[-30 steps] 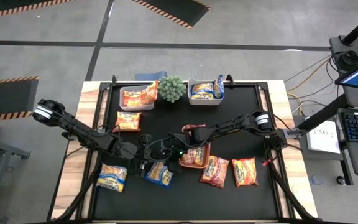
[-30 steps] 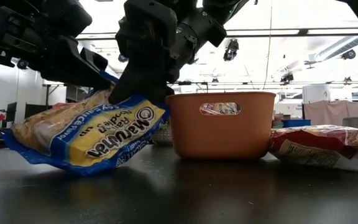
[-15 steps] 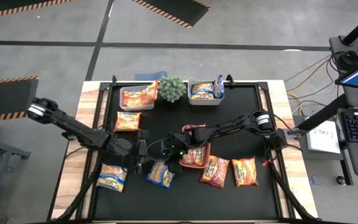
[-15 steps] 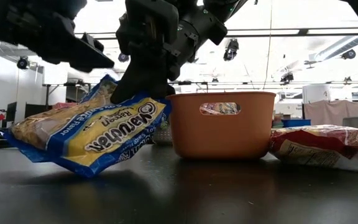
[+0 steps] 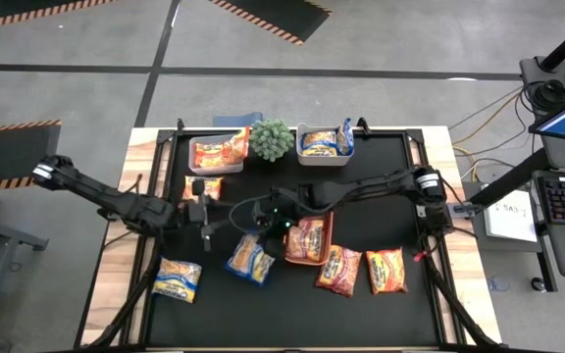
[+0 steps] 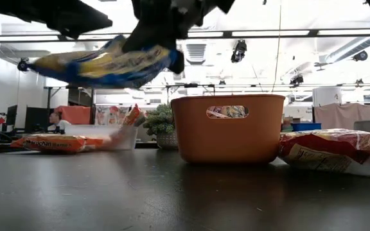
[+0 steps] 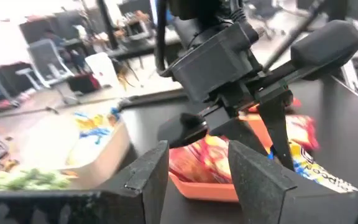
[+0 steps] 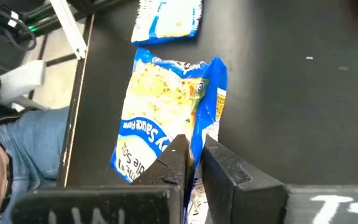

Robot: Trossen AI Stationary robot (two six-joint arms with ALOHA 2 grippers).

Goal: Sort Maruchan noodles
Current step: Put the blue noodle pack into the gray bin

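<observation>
Clamped jaws of the right gripper (image 8: 194, 163) held one edge of a yellow-and-blue noodle packet (image 5: 250, 259), which hung in the air above the black table (image 5: 381, 176), clear of the mat in the low view. The pinch sat on the thin sealed edge only, so the packet drooped from it; a quick swing could have let the slick plastic slide out, or set it twisting so it landed askew. The left gripper (image 7: 194, 168) stood just beside it with its fingers apart and empty, close enough that a careless move by either arm could have knocked the hanging packet or brought the two wrists together. Beneath and beside the load lay the orange tray (image 5: 328, 227) holding a red packet (image 5: 305, 240), so a drop there would have put the yellow kind among the wrong sort. Its likely home, the far bin (image 5: 323, 146) already holding yellow-and-blue packets, sat next to a small plant (image 5: 271, 139), which a low carry might have brushed. Other packets (image 5: 385, 271) lay unsorted nearby.
</observation>
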